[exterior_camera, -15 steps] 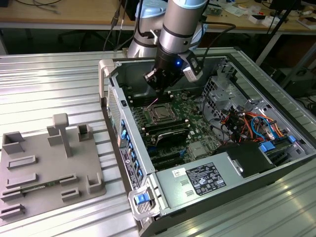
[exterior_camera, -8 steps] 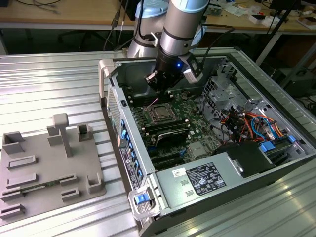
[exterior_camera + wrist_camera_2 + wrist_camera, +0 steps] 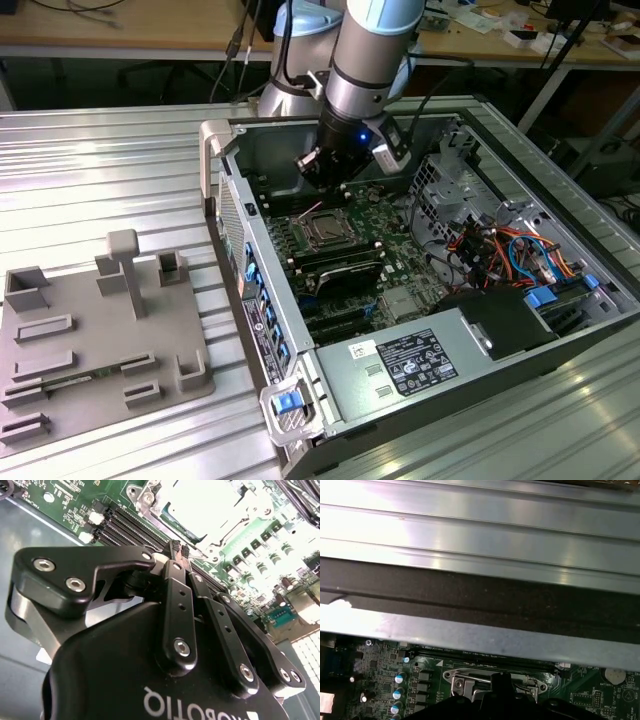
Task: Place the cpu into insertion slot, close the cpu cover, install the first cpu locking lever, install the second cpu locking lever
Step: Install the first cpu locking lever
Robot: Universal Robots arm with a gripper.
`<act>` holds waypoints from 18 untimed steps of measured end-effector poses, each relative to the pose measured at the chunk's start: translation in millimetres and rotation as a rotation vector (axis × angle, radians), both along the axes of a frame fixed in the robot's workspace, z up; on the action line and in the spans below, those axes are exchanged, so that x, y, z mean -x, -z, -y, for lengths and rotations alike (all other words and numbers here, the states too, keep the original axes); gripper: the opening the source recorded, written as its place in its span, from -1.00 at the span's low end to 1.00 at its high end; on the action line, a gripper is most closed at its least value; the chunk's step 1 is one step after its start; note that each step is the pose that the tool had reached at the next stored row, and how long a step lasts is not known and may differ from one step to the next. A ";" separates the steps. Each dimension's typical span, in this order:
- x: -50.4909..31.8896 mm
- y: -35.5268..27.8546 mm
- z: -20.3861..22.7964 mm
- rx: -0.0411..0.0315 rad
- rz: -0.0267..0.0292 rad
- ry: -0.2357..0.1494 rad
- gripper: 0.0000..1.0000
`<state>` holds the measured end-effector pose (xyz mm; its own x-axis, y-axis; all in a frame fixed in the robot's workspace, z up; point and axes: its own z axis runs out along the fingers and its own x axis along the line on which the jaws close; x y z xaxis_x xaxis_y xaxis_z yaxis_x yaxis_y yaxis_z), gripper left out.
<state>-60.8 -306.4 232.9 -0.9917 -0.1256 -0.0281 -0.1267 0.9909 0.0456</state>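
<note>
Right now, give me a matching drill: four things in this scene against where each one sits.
Things:
1. pincer
2. cpu socket
3. grey fixture plate
4. power supply

Places:
A. on the ribbed table outside the case, at the exterior view's left
B. inside the case along its near edge, bearing a white label
C. hanging above the motherboard, close by the socket
D. on the green motherboard, ringed by a silver metal frame

Pairs: 1-C, 2-D, 3-A, 4-B

Claw (image 3: 322,178) above cpu (image 3: 323,231) in socket
</note>
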 end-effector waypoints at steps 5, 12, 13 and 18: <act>-2.4 1.7 0.0 -0.0001 0.0002 0.000 -0.79; -4.6 9.9 0.0 -0.0002 0.0001 0.000 -0.79; -4.8 10.6 0.0 -0.0001 0.0001 0.000 -0.79; -5.1 10.4 -0.1 -0.0001 0.0001 0.000 -0.79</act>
<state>-55.6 -306.2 222.5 -0.9917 -0.1255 -0.0282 -0.1267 0.9909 0.0457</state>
